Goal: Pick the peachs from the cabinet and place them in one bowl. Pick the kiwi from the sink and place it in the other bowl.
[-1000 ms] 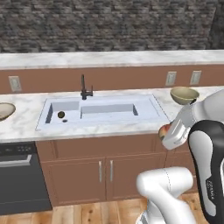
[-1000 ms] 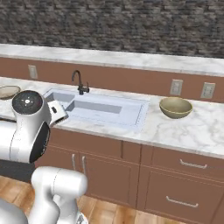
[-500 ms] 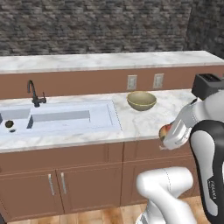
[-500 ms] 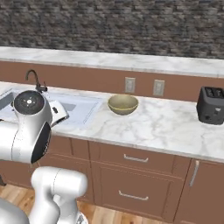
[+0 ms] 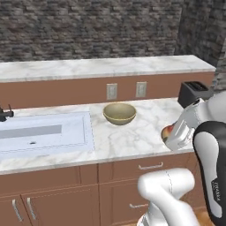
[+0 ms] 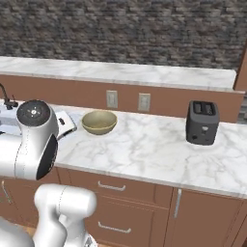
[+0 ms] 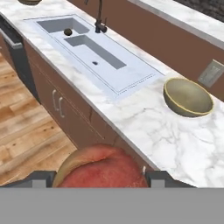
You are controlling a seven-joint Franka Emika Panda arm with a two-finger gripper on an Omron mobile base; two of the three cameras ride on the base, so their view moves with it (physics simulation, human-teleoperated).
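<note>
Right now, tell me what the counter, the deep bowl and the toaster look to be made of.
Counter: polished marble or imitation, white with grey veining.
Deep bowl: smooth glazed ceramic, perhaps; pale tan, even sheen.
Toaster: matte black, metal or plastic; can't tell which.

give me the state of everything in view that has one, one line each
gripper: shut on a peach
peach: held between the fingers, off the counter
deep tan bowl: upright on the counter, empty
sink: tap off, small dark fruit in the far basin
toaster: upright, slots empty
lower cabinet doors: closed
</note>
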